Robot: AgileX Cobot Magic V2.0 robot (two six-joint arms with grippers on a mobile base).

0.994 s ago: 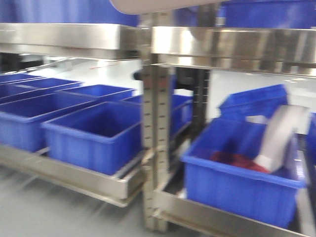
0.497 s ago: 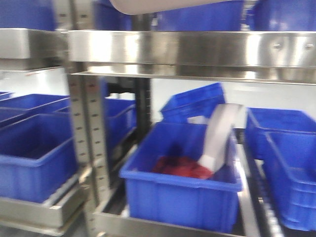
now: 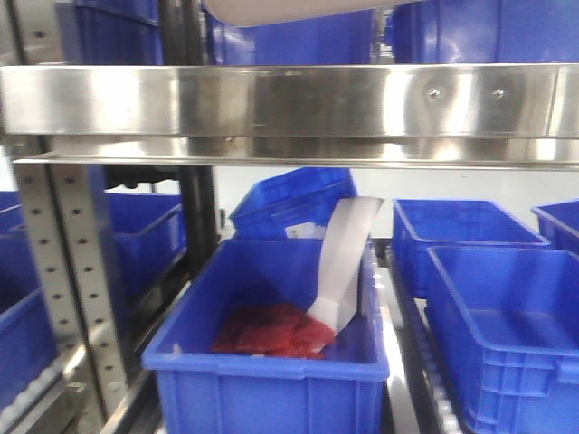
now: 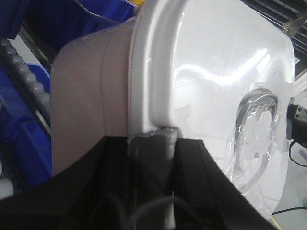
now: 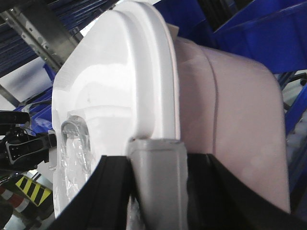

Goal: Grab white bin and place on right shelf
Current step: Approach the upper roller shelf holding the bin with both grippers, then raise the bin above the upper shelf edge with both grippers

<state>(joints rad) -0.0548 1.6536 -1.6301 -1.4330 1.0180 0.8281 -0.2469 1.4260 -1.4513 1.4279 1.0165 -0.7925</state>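
Observation:
The white bin [image 4: 201, 72] is held up between both arms, its pale pinkish body and flat white lid filling both wrist views. My left gripper [image 4: 153, 141] is shut on the grey latch at one end of its rim. My right gripper [image 5: 156, 153] is shut on the matching grey latch at the other end of the white bin [image 5: 129, 76]. In the front view only the bin's rounded underside [image 3: 280, 9] shows at the top edge. It hangs just above the right shelf's shiny steel front rail [image 3: 289, 99], which has two bolts.
Blue bins [image 3: 298, 41] stand behind the rail on the upper level. Below, a blue bin [image 3: 271, 362] holds something red and a white strip [image 3: 344, 262]; more blue bins [image 3: 507, 325] sit to its right. A perforated upright [image 3: 77, 271] stands at the left.
The view has swung right along the racks: the upright slid from the middle to the far left, and the steel rail now spans the frame. The bin stays held.

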